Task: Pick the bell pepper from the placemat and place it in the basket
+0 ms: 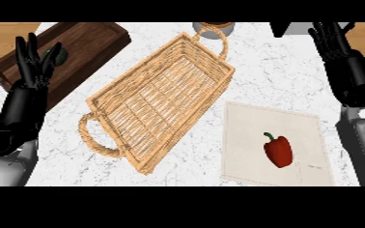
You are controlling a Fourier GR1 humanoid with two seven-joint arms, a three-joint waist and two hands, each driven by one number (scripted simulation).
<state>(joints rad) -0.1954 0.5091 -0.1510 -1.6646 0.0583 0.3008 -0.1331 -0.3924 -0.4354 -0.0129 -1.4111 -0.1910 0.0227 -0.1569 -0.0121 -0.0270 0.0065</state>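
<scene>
A red bell pepper point(279, 150) with a green stem lies on a beige placemat point(249, 130) at the lower right of the counter. To its left stands a long wicker basket point(160, 99) with a handle at each end, lying diagonally and holding nothing. My right hand point(336, 53) is raised at the right edge, fingers straight and up, well above and beyond the pepper. At the left edge my left hand point(34, 60) rests open with fingers up, far from both the basket and the pepper.
A dark wooden board point(78, 48) lies at the upper left, with a dark green round object point(57, 53) on it beside my left hand. A round container point(214, 28) peeks in beyond the basket's far handle. White marble counter surrounds everything.
</scene>
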